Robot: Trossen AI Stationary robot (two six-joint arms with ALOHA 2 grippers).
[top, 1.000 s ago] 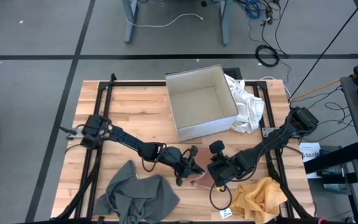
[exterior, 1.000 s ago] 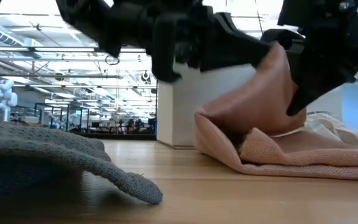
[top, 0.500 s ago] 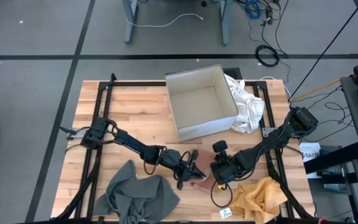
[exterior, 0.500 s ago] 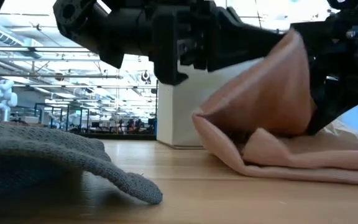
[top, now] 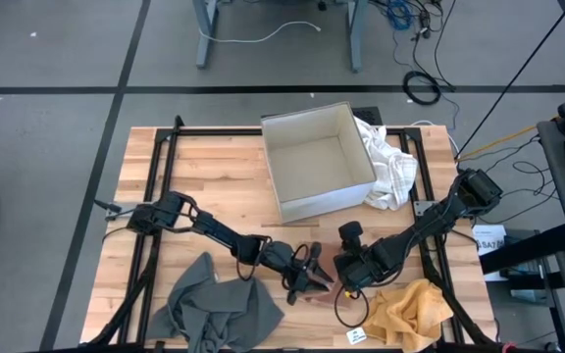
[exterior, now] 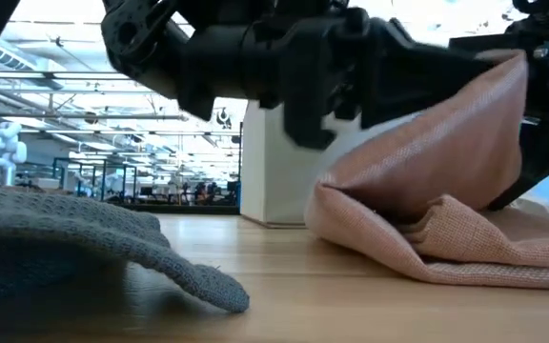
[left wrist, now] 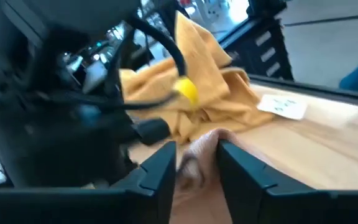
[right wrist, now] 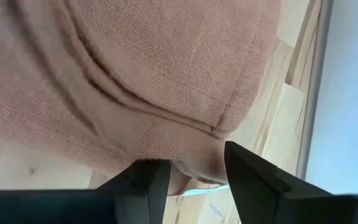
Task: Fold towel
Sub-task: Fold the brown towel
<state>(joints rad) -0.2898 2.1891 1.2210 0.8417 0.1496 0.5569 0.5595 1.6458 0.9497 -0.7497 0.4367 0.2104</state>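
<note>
Left gripper (top: 314,277) and right gripper (top: 346,272), both part open, meet over the pink towel (exterior: 427,224) near the table's (top: 214,186) front edge. Its raised fold drapes between them, equally near both. Whether either grips it is unclear.

The bench (top: 204,167) is evenly lit from overhead, and only soft shadows are cast beneath the arms. In the low view, strong glare is seen from the ceiling lights behind the white box (exterior: 274,171), leaving the arms silhouetted. The left wrist view is heavily blurred on the dark arm at its left.
</note>
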